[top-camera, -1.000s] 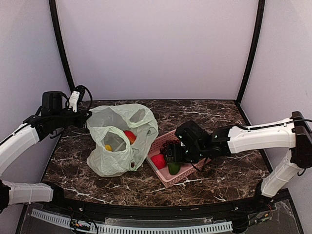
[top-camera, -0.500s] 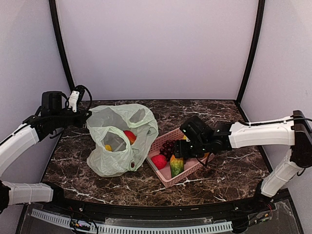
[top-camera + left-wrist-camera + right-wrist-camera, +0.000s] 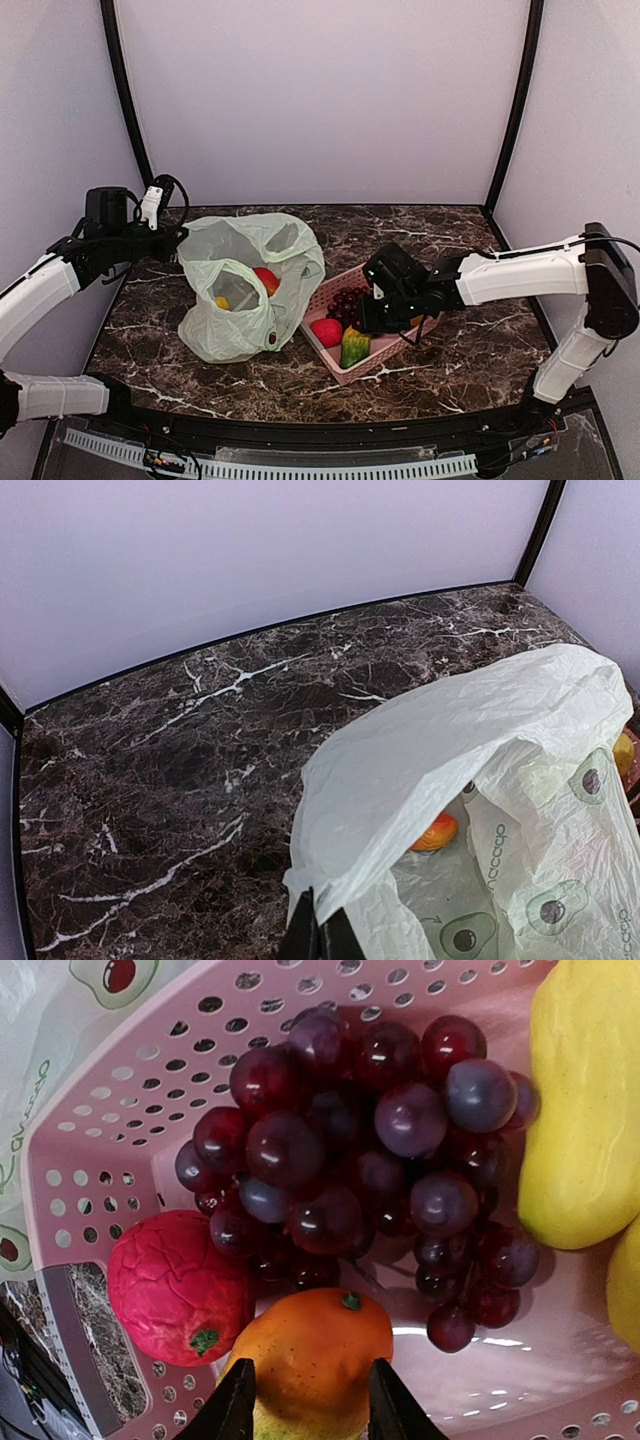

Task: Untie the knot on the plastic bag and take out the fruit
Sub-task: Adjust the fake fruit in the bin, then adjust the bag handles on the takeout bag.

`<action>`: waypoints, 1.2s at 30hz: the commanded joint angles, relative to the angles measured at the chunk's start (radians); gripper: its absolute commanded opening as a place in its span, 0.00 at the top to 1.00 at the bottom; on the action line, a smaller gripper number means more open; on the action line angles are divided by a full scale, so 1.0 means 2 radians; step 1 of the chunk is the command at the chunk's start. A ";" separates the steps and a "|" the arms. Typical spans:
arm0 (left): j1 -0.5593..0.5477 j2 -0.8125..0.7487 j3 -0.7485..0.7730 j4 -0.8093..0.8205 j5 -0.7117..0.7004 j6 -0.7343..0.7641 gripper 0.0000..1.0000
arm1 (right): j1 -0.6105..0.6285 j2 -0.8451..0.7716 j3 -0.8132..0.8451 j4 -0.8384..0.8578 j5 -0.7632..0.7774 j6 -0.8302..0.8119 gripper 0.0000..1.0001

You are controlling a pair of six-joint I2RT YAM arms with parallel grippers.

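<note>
The plastic bag point(image 3: 240, 330) point(image 3: 450, 740) lies at centre left with its mouth gaping; no knot shows. My left gripper point(image 3: 172, 237) point(image 3: 320, 935) is shut on the bag's rim, holding it up. Fruit inside the bag: a red-orange piece point(image 3: 266, 280) point(image 3: 437, 832) and a yellow one point(image 3: 222, 302). My right gripper point(image 3: 365, 318) point(image 3: 310, 1405) hovers over the pink basket point(image 3: 350, 375) point(image 3: 110, 1090). Its fingers stand apart over an orange-green mango point(image 3: 355, 347) point(image 3: 315, 1360), which is wider than their gap and lies in the basket.
The basket also holds dark grapes point(image 3: 370, 1160) point(image 3: 345, 298), a red fruit point(image 3: 170, 1285) point(image 3: 325, 331) and yellow pieces point(image 3: 585, 1130). It sits right against the bag on the dark marble table point(image 3: 470, 350). Walls close off the back and both sides.
My right gripper came down over the mango, which is still in the basket, and its fingers have narrowed. The mango leans slightly more. Left arm and bag have not moved.
</note>
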 commanded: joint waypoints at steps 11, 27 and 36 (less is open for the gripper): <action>0.003 -0.010 -0.007 -0.001 0.016 -0.002 0.99 | 0.017 0.021 0.020 -0.007 -0.045 0.040 0.69; 0.000 -0.010 -0.013 0.027 0.139 0.013 0.99 | 0.052 -0.069 0.070 0.100 0.033 -0.133 0.22; -0.002 -0.010 -0.014 0.026 0.131 0.013 0.99 | 0.081 -0.016 0.096 0.222 -0.063 -0.175 0.21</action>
